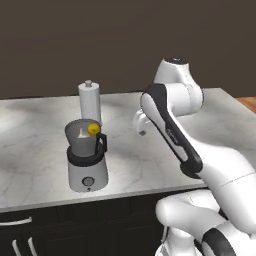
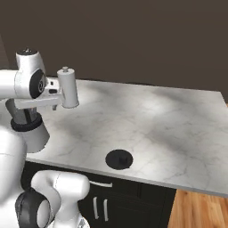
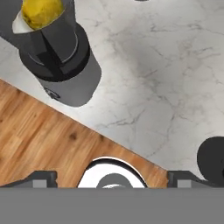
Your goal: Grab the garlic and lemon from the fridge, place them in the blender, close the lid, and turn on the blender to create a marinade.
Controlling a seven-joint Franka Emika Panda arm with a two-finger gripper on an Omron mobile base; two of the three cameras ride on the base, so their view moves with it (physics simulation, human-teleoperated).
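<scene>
Holding our tool (image 3: 112,177) wide open and empty above the bench (image 1: 150,155), we see the lemon (image 1: 93,129) already inside the blender (image 1: 87,159); the lid (image 2: 119,159) lies well apart, presumably next.

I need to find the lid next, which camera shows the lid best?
The right base view: the lid lies whole and flat on the counter near its front edge. The hand view catches just its dark edge.
</scene>
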